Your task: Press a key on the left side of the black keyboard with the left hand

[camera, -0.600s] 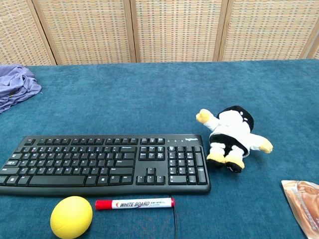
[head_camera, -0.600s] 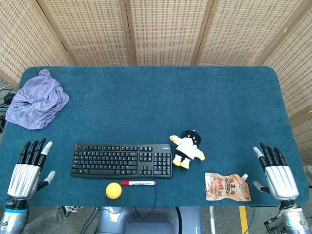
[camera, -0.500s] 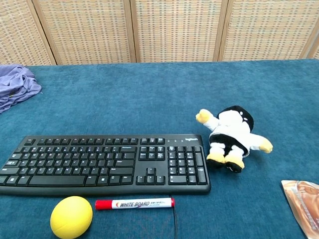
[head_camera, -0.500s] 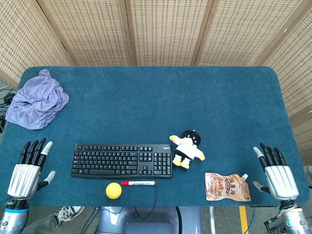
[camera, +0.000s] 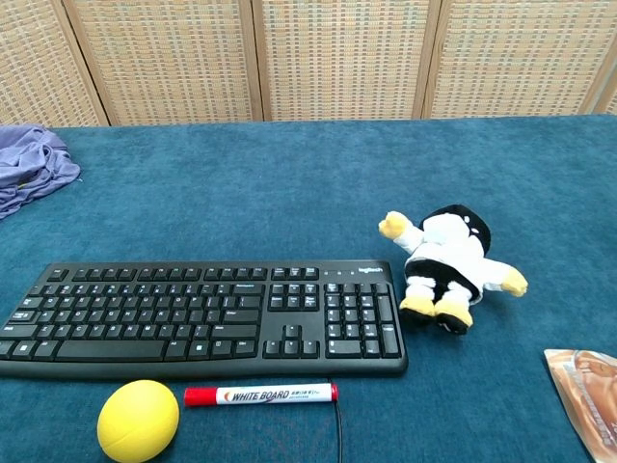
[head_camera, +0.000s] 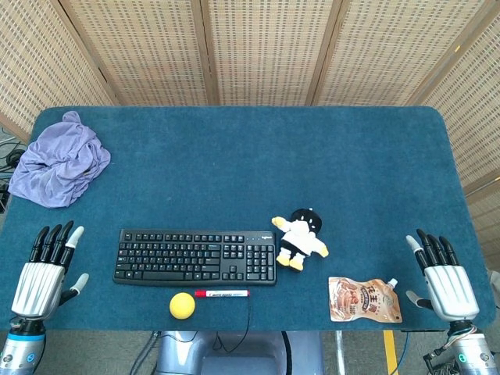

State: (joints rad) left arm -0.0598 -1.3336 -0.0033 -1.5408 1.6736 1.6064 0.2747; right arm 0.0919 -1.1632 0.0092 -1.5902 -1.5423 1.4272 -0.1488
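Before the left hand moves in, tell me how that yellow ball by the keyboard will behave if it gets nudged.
The yellow ball is round and lies free on the cloth, so it would probably roll. Its matte, slightly egg-shaped look suggests soft foam, likely light. The marker beside it and the keyboard behind might stop it.

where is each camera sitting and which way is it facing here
Head view: high above the near edge, looking down on the whole table; left hand and right hand show, fingers spread, at the near corners.
Chest view: low at the near edge, facing across toward the wicker screen; no hands show.
Shared: keyboard, yellow ball, marker, plush toy.
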